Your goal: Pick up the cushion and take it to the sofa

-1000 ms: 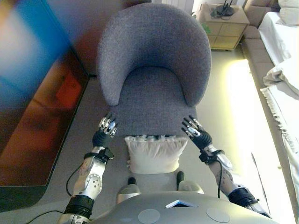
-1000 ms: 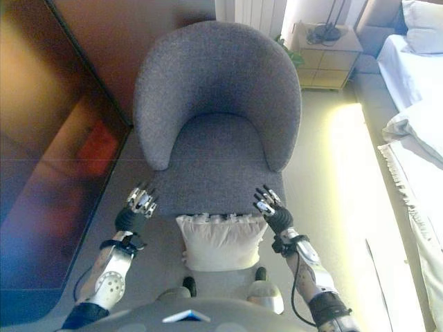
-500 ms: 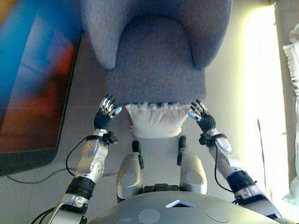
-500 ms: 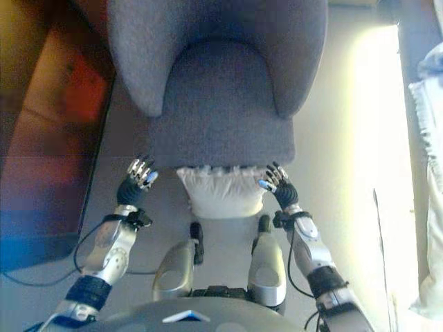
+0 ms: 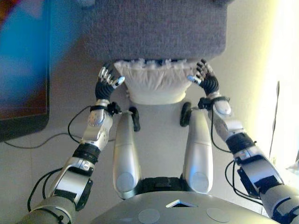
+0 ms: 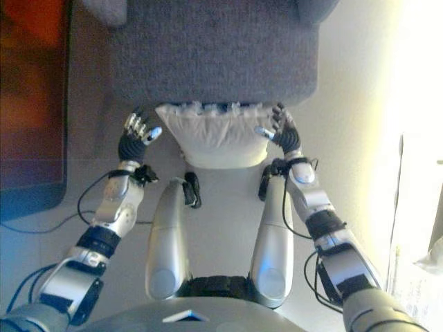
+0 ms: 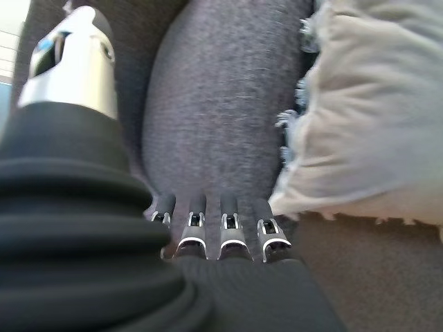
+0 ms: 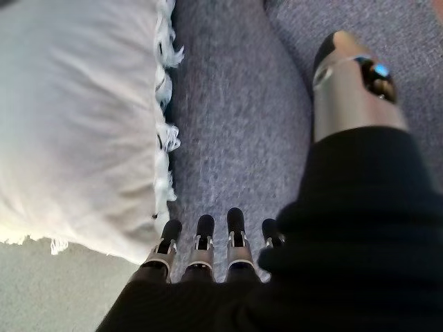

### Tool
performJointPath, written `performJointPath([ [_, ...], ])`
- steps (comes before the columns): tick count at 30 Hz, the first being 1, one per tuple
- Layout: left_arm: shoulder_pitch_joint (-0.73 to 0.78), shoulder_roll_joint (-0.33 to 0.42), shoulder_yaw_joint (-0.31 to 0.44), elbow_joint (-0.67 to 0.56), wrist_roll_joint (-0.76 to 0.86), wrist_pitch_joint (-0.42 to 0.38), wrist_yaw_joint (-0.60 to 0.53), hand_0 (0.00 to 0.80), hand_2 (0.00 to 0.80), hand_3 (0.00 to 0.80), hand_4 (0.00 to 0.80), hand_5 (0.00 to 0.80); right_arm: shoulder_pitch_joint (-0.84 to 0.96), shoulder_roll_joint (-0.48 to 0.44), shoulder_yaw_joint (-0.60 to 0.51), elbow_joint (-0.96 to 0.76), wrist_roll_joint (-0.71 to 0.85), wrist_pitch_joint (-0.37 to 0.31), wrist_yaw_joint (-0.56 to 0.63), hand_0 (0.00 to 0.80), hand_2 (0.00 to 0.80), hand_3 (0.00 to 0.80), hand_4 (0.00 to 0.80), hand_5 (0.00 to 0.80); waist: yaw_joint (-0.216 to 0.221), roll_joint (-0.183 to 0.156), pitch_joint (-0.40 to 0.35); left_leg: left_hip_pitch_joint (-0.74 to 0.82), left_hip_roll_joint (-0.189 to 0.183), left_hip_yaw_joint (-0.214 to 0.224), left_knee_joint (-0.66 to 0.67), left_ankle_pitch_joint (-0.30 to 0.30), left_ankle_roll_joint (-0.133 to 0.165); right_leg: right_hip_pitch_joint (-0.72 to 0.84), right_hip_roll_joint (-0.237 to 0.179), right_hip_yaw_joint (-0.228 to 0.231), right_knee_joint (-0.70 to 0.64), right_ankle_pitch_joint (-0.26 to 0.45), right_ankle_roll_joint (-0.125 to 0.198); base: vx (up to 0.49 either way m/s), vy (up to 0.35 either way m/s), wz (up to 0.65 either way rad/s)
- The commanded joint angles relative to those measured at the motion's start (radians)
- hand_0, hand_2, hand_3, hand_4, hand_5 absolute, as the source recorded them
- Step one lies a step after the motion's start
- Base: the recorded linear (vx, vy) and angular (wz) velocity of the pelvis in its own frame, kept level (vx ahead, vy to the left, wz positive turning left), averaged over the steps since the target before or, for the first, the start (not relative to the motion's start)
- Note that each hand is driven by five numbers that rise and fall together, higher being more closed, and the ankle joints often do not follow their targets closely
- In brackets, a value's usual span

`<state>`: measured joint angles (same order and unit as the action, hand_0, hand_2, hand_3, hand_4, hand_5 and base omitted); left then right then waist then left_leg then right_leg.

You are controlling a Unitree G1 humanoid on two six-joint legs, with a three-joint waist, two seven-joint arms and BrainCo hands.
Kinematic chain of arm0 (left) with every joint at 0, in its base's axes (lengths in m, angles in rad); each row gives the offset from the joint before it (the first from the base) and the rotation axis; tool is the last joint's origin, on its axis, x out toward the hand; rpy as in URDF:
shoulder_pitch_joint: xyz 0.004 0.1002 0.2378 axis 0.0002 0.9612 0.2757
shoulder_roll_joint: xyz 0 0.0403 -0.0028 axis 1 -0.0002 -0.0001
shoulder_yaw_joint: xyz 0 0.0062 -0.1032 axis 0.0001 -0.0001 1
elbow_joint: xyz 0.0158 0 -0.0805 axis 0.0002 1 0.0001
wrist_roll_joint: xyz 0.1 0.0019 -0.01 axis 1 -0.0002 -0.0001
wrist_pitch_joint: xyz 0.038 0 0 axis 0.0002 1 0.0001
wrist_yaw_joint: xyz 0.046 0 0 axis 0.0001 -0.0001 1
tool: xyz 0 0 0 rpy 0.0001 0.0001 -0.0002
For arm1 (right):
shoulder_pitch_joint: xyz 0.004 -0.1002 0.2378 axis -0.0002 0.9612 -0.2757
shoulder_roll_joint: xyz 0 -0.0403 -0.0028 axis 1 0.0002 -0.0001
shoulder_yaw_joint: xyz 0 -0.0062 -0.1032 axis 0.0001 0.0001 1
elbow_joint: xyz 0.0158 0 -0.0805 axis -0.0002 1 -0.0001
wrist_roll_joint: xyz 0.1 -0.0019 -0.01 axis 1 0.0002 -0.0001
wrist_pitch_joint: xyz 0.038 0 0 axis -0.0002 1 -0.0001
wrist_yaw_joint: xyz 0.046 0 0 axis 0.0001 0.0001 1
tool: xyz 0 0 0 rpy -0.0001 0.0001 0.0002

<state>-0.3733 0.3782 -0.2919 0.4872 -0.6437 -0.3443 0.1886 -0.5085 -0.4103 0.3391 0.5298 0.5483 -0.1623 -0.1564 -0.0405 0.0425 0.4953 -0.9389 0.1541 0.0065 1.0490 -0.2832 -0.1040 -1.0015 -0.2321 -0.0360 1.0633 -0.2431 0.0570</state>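
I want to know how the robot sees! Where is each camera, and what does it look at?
Left eye view: on the head, looking down at the cushion, chair and both arms.
Right eye view: beside it, same scene, both arms.
Left wrist view: on the left arm, along the open left hand toward the cushion.
Right wrist view: along the open right hand.
All four show the cushion and the chair.

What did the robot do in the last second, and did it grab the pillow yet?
The head camera tipped down, so the whole picture slid. The left hand and right hand closed in on the two ends of the white pillow and now flank it closely. Neither has grabbed it: both are still open. The pillow stayed on the floor against the grey chair.
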Motion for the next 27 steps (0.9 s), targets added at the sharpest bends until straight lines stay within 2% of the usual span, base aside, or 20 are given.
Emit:
performJointPath([
  [1,-0.020,-0.001,0.014,-0.014,0.009,-0.050,0.045,0.000,0.000,0.000,0.000,0.000,-0.017,-0.008,0.008,-0.018,-0.029,0.002,-0.036,0.000,0.000,0.000,0.000,0.000,-0.008,0.013,-0.016,-0.109,-0.004,0.023,0.152,-0.071,0.078,-0.035,0.015,0.026,0.119,-0.047,-0.027,-0.012,-0.042,0.07],
  [6,-0.034,-0.007,0.036,0.011,0.003,-0.033,0.062,0.000,0.000,0.000,0.000,0.000,-0.045,-0.012,0.000,0.008,-0.041,0.016,-0.088,0.000,0.000,0.000,0.000,0.000,-0.010,0.014,-0.009,-0.215,-0.005,0.014,0.251,-0.095,0.086,-0.138,0.028,0.033,0.217,-0.073,-0.028,0.012,-0.033,0.02],
  [10,-0.083,-0.006,0.040,0.066,0.030,-0.001,0.150,0.000,0.000,0.000,0.000,0.000,-0.094,-0.033,-0.009,0.052,-0.045,0.042,-0.162,0.000,0.000,0.000,0.000,0.000,-0.016,0.014,-0.008,-0.288,0.001,0.014,0.319,-0.103,0.090,-0.209,0.034,0.038,0.288,-0.085,-0.026,0.049,-0.015,0.01],
  [18,-0.137,0.001,0.085,0.152,0.045,0.032,0.237,0.000,0.000,0.000,0.000,0.000,-0.072,-0.033,-0.073,0.059,0.013,-0.006,-0.266,0.000,0.000,0.000,0.000,0.000,-0.035,0.006,-0.002,-0.342,0.009,0.012,0.384,-0.120,0.092,-0.263,0.041,0.050,0.351,-0.097,-0.022,0.053,0.010,0.00],
  [22,-0.130,0.012,0.093,0.165,0.045,0.055,0.237,0.000,0.000,0.000,0.000,0.000,-0.024,-0.045,-0.098,0.047,0.003,0.019,-0.208,0.000,0.000,0.000,0.000,0.000,-0.044,-0.001,0.000,-0.354,0.016,0.011,0.412,-0.120,0.091,-0.275,0.036,0.053,0.373,-0.092,-0.023,0.071,0.037,-0.02],
  [25,-0.145,0.024,0.098,0.179,0.027,0.074,0.214,0.000,0.000,0.000,0.000,0.000,-0.038,-0.066,-0.084,0.060,0.006,0.029,-0.101,0.000,0.000,0.000,0.000,0.000,-0.044,-0.002,0.002,-0.364,0.022,0.013,0.427,-0.119,0.089,-0.286,0.030,0.057,0.387,-0.089,-0.024,0.014,0.014,-0.09],
  [27,-0.169,0.038,0.095,0.194,0.010,0.056,0.192,0.000,0.000,0.000,0.000,0.000,-0.074,-0.078,-0.065,0.071,0.058,0.037,-0.013,0.000,0.000,0.000,0.000,0.000,-0.042,-0.002,0.006,-0.373,0.026,0.014,0.433,-0.119,0.086,-0.298,0.024,0.060,0.395,-0.088,-0.023,-0.027,-0.008,-0.04],
])
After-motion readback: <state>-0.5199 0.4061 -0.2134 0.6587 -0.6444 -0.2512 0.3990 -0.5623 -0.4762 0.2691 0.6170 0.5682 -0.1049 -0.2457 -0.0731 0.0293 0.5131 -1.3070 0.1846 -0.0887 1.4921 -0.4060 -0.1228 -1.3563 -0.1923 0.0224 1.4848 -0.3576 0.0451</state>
